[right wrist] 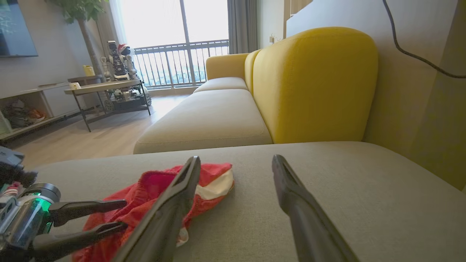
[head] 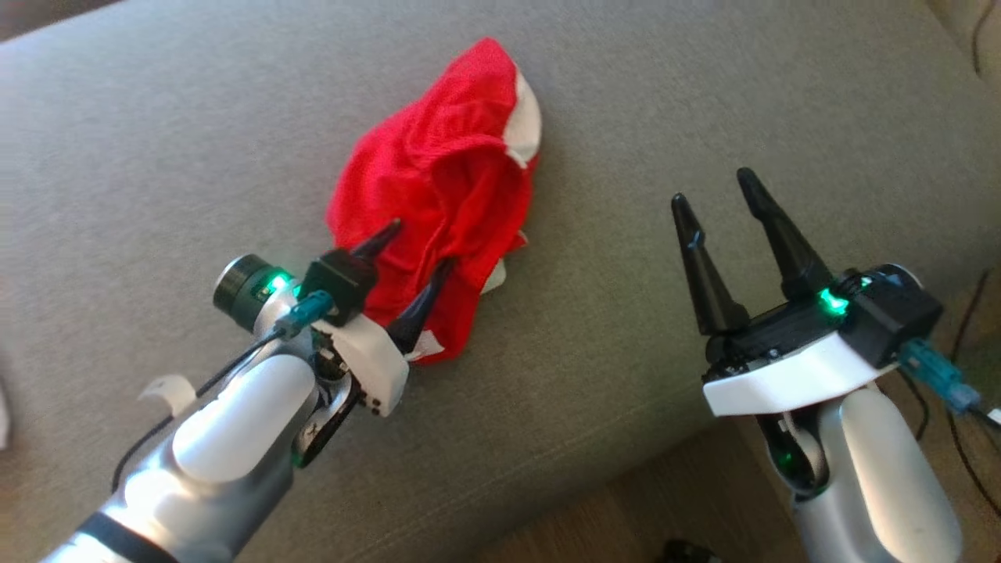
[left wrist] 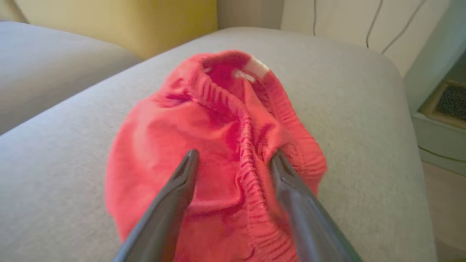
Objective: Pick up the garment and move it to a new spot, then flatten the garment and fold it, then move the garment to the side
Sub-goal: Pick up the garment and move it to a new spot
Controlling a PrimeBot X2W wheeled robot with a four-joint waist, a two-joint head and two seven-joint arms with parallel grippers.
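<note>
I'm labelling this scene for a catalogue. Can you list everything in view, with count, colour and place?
garment: one, red with white trim, crumpled on the near seat cushion
seat cushions: two, grey, one under the garment, one beyond it
backrests: two, yellow, behind the seats
cable: one, dark, on the pale wall beside the sofa
low table: one, pale top on dark legs, on the wood floor near the window
toy robot: one, white and black, on that table
left gripper: one, dark fingers, open over the garment's near edge
right gripper: one, dark fingers, open above bare cushion, to the right of the garment
</note>
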